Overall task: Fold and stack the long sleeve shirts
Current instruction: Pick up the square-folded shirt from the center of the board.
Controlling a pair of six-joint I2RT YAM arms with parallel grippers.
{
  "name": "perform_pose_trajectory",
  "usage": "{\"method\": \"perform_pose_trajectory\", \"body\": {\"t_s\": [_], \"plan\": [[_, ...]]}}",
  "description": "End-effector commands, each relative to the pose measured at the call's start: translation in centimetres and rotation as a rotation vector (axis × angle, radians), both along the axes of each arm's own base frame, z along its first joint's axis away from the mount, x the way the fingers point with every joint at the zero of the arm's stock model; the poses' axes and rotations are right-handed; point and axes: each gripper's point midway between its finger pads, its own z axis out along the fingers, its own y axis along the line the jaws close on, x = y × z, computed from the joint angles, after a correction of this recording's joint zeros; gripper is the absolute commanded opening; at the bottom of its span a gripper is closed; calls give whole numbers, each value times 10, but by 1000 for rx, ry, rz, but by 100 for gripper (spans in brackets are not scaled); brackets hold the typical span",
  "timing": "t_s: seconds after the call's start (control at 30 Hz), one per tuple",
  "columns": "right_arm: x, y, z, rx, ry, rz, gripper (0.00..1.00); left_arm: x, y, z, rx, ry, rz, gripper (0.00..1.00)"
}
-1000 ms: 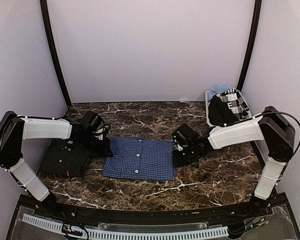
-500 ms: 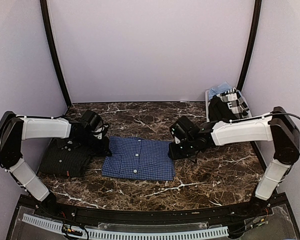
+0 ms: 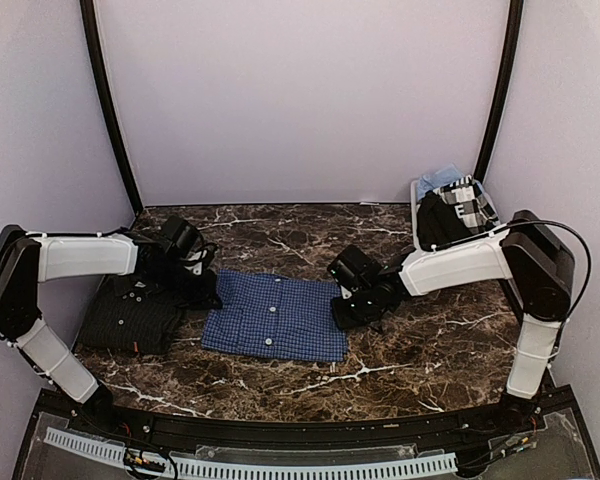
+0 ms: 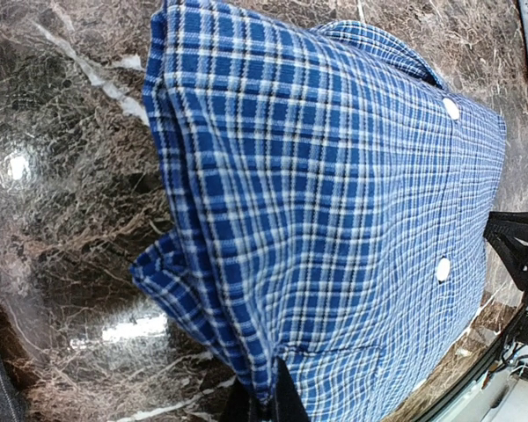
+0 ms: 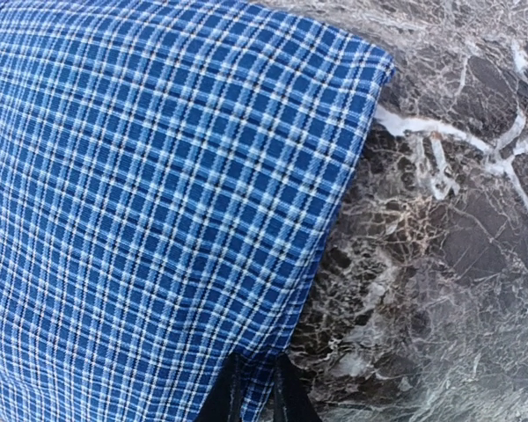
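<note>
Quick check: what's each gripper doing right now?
Left gripper: closed, pinching the edge of the blue shirt.
Right gripper: almost closed, with the blue shirt's opposite edge pinched between its fingers.

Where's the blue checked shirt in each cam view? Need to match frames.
Top external: blue checked shirt mid-table, between the arms.
Left wrist: shirt fills centre and right.
Right wrist: shirt fills the left side.
Shared landmark: dark marble tabletop around it.
</note>
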Motion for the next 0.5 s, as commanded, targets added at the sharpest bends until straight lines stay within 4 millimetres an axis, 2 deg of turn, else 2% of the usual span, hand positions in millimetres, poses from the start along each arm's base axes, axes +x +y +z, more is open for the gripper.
{"method": "perform_pose_trajectory", "body": {"t_s": [0.0,0.1,0.23,0.37,0.47], "plan": [[2,5,-2,-4,-6,14,11,6,-1,25,-20,-51,-15,0],[1,5,-5,-10,1,17,11,9,-3,32,-27,-63,-19,0],[-3,17,-12,25,26,38,11,17,-11,57,-65,-108,-32,0],[-2,46,-19,91,49,78,11,29,-26,99,-143,-171,-61,0],[3,81,-24,175,68,109,11,33,-49,131,-236,-197,-110,0]]}}
